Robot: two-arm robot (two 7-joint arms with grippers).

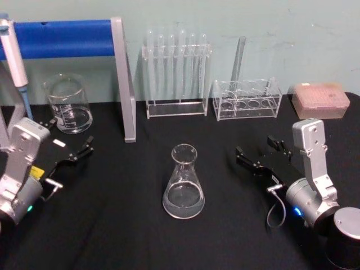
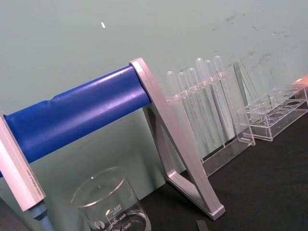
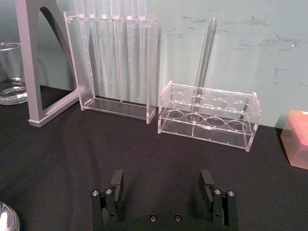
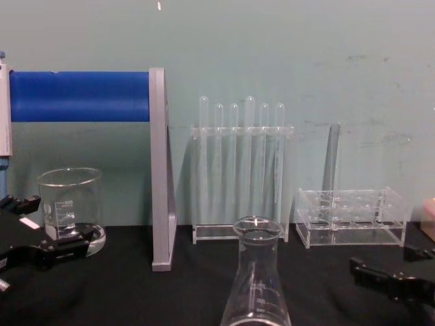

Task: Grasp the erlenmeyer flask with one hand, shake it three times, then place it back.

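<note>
The erlenmeyer flask (image 1: 183, 185) stands upright on the black table, mid-front, clear glass with a flared rim; it rises large in the chest view (image 4: 256, 285), and a sliver of it shows in the right wrist view (image 3: 6, 219). My left gripper (image 1: 68, 136) rests open at the left, well apart from the flask, in front of the beaker (image 4: 44, 227). My right gripper (image 1: 261, 151) is open to the flask's right, pointing toward the racks, with nothing between its fingers (image 3: 161, 182). It sits low at the right of the chest view (image 4: 401, 265).
A glass beaker (image 1: 67, 104) stands back left under a blue bar on a grey frame (image 1: 124, 79). Behind the flask are a tall test tube rack (image 1: 177, 73), a low acrylic rack with one tube (image 1: 247, 100) and a pink box (image 1: 320, 100). A pipette (image 1: 14, 56) hangs far left.
</note>
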